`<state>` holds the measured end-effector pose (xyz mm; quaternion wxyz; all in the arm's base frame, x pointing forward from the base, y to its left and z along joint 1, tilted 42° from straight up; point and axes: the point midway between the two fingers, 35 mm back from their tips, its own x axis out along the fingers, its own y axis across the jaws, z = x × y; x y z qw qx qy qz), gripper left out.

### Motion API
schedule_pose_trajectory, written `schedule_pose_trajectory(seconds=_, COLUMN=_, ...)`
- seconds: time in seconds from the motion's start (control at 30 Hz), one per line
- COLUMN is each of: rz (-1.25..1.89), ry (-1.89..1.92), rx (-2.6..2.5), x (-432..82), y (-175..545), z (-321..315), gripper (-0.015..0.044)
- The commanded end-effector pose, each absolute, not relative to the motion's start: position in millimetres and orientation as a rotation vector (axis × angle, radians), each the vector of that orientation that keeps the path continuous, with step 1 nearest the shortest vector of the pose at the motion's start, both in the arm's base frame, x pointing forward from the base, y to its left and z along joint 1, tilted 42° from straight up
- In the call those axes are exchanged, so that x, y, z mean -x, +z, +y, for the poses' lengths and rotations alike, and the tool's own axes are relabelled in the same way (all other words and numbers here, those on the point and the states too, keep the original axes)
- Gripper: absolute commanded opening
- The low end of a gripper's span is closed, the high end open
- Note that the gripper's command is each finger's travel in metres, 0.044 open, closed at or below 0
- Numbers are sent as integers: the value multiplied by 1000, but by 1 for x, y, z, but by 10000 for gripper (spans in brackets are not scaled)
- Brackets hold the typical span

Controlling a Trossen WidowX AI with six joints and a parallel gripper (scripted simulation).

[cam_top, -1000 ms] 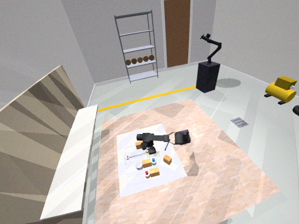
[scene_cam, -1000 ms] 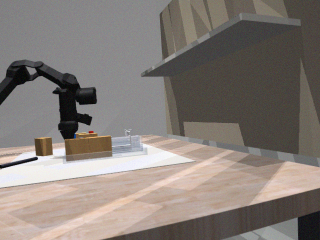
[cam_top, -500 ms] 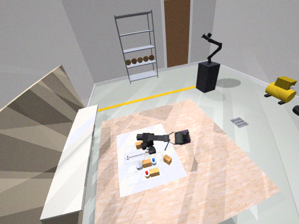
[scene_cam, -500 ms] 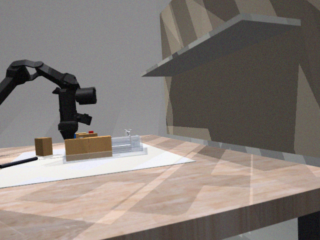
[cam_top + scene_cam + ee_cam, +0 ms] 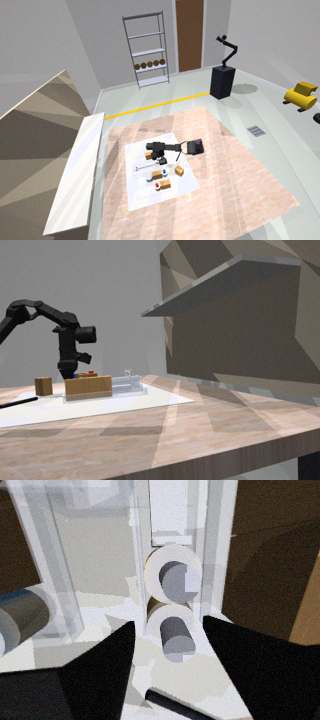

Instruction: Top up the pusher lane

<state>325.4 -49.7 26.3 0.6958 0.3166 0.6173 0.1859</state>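
Note:
The front jar (image 5: 178, 649), white-topped with a grey cap, is at the front end of the sprung lane (image 5: 214, 570). Directly behind it in line, apparently touching, is a like jar (image 5: 172, 582) with an amber body. The pale pusher plate (image 5: 171, 540) is right behind the rear jar. My gripper (image 5: 169, 623) (image 5: 157, 163) is open, its black fingers on either side of the front jar with gaps showing. In the exterior view the fingertips are hidden behind the cartons. The low front stop and the front jar's base cannot be made out.
Brown cartons (image 5: 88, 387) (image 5: 157, 175) flank the lane. A blue-capped jar (image 5: 164, 171) stands in the neighbouring lane area, a red-capped jar (image 5: 157, 187) farther along. A loose carton (image 5: 179, 171) (image 5: 43, 386) and a black rod (image 5: 178, 156) (image 5: 19, 402) (image 5: 177, 704) lie in front.

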Motion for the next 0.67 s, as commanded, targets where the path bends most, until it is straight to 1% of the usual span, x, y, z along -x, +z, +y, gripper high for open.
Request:
schedule_pose_trajectory(seconds=0.0, rz=1372, ry=411, rx=-702, x=-324, y=36, z=-60, gripper=273)
schedule_pose_trajectory(seconds=0.27, rz=1372, ry=410, rx=-702, x=-318, y=37, z=-60, gripper=273)
schedule_pose_trajectory(seconds=0.63, rz=1374, ry=409, rx=-702, x=-282, y=36, z=-53, gripper=273)
